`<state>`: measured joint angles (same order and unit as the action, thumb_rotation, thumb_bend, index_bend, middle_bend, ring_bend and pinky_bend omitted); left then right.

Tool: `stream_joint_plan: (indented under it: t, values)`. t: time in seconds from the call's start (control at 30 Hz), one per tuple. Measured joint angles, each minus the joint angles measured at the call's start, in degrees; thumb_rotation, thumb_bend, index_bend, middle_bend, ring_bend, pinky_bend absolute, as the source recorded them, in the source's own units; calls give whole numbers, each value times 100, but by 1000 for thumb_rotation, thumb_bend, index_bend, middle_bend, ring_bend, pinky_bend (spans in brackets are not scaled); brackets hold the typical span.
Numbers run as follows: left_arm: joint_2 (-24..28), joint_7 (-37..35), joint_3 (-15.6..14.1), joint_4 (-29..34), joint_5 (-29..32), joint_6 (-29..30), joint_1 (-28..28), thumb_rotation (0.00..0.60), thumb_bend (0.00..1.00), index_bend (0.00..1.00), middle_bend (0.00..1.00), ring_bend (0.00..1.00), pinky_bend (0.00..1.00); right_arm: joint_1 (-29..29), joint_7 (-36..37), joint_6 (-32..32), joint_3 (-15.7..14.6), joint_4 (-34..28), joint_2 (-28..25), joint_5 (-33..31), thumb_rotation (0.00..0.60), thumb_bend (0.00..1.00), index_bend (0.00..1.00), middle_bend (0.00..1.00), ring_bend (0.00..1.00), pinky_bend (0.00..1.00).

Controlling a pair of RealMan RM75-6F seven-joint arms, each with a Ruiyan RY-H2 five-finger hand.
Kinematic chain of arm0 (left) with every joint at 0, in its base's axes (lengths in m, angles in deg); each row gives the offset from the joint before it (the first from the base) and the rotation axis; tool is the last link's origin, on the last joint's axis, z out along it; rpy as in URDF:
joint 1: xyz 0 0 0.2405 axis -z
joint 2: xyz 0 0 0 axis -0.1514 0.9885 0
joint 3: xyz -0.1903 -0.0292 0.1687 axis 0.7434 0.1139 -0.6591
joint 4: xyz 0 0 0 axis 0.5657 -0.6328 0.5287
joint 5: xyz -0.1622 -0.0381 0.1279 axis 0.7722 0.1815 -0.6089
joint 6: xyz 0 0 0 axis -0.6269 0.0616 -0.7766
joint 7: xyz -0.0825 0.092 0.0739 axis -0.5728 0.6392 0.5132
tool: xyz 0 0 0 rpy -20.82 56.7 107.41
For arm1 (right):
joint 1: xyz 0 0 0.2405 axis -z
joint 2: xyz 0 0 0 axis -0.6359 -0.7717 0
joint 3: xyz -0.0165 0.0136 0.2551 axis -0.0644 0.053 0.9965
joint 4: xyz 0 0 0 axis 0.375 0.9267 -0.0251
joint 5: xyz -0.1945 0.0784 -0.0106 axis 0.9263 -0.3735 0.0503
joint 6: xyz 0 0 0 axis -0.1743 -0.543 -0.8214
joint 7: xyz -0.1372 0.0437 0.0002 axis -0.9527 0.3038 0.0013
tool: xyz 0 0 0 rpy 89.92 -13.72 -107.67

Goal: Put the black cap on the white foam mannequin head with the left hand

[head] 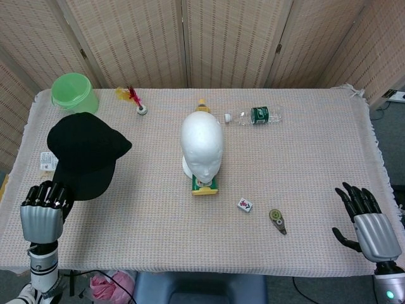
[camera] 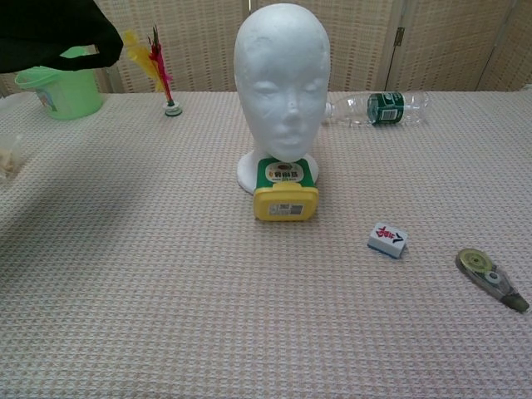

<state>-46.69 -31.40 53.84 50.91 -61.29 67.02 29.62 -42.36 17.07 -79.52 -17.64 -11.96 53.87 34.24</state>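
We see the left hand (head: 44, 206) gripping the black cap (head: 85, 154), lifted above the counter (head: 304, 164). The white foam mannequin head (head: 202, 147) stands at 3 o'clock from the cap. Right hand (head: 367, 218) empty, fingers spread, farther off.

A yellow box (camera: 285, 198) stands mid-table as the landmark. Behind it to the right lies a water bottle (camera: 378, 108). Far behind to the left stand a green bucket (camera: 62, 90) and a feathered shuttlecock (camera: 162, 71). Right of the box lies a small tile (camera: 387, 239), with a tape dispenser (camera: 490, 280) further right.
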Motion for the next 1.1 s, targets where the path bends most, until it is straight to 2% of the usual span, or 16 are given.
stream_joint_plan:
  t: [0.27,0.57,1.1]
  values:
    - [584,805,146,963,-395,-470,401,600,510,649,659,546,701,19,18,-42,41,-5,-26,-68,600,212,0,0,0,0]
    - [1058,1251,453,1775,-484,-952,673,600,510,648,659,546,701,2,10,30,79,-17,-31,-187,600,214,0,0,0,0]
    - [1124,1495,933,2220,-140,-1798,1206,600,510,648,660,546,705,-2,137,25,151,-12,-110,-300,600,222,0,0,0,0]
